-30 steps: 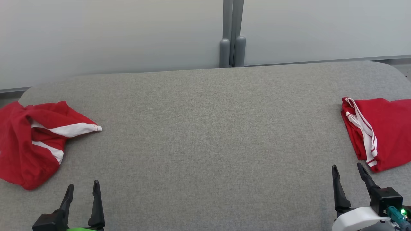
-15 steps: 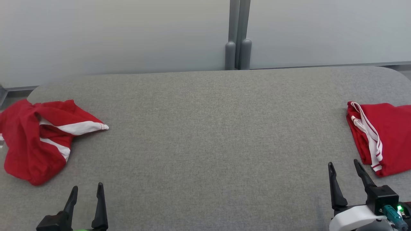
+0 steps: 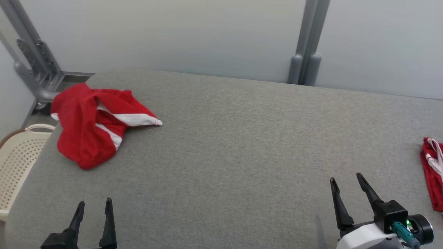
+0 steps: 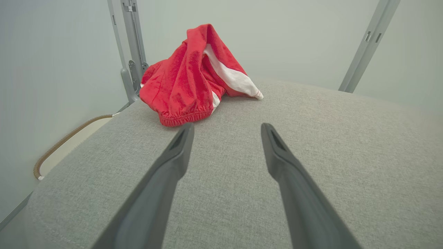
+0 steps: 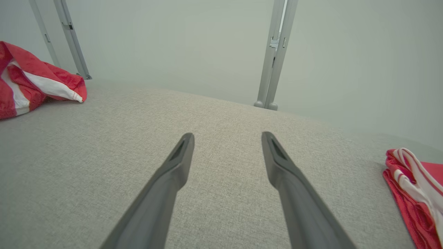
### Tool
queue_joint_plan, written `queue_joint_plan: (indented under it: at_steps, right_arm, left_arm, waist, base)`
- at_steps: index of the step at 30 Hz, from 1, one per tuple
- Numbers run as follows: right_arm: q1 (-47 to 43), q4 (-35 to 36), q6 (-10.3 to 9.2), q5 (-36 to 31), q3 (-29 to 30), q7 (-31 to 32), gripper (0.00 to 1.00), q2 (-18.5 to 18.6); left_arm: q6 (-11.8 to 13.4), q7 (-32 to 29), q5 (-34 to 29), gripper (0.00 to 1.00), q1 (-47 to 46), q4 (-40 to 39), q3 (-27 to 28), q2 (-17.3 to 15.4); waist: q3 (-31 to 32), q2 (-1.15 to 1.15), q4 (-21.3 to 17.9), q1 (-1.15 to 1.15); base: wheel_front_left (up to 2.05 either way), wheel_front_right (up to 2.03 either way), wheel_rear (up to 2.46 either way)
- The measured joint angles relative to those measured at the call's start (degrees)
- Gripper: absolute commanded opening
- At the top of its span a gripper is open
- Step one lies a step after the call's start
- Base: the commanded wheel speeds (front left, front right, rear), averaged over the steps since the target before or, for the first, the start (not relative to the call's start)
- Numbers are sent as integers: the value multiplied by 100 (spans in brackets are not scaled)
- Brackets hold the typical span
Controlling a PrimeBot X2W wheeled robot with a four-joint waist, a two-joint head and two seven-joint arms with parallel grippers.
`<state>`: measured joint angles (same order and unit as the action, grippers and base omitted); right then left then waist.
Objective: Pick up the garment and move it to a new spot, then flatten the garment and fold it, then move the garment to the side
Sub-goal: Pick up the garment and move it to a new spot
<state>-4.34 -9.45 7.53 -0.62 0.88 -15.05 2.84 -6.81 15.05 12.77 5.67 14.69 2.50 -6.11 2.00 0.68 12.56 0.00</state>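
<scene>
A crumpled red garment (image 3: 90,128) with white stripes lies in a heap near the far left corner of the grey table (image 3: 235,145). The left wrist view has the same garment (image 4: 190,79) just beyond the fingertips and a little left. My left gripper (image 3: 94,206) stands open low at the front left, nothing between its fingers, well short of the heap. My right gripper (image 3: 346,180) is open over bare table at the front right. In the right wrist view the garment (image 5: 31,79) sits at the far left.
A folded red garment (image 3: 432,176) with white trim lies at the table's right edge, also at the right in the right wrist view (image 5: 415,186). A cream perforated basket (image 3: 15,162) stands off the table's left end. Grey posts (image 3: 308,45) rise against the wall behind.
The head camera has turned left: the crumpled garment now sits further into the picture and the folded one has slid to the right edge. Both grippers stay open.
</scene>
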Motion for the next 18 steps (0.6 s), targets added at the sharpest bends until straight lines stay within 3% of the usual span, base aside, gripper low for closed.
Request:
queue_joint_plan:
  at_steps: [10, 18]
  right_arm:
    - [126, -65, 0, 97, -459, 0, 100, -2]
    - [347, -196, 0, 49, -605, 0, 100, -4]
  left_arm:
    - [19, 0, 4, 100, 205, -167, 199, -29]
    - [32, 0, 78, 100, 311, -365, 375, 103]
  waist:
    - [129, 0, 1085, 0]
    - [101, 0, 1512, 0]
  base:
    - [0, 0, 0]
    - [0, 0, 0]
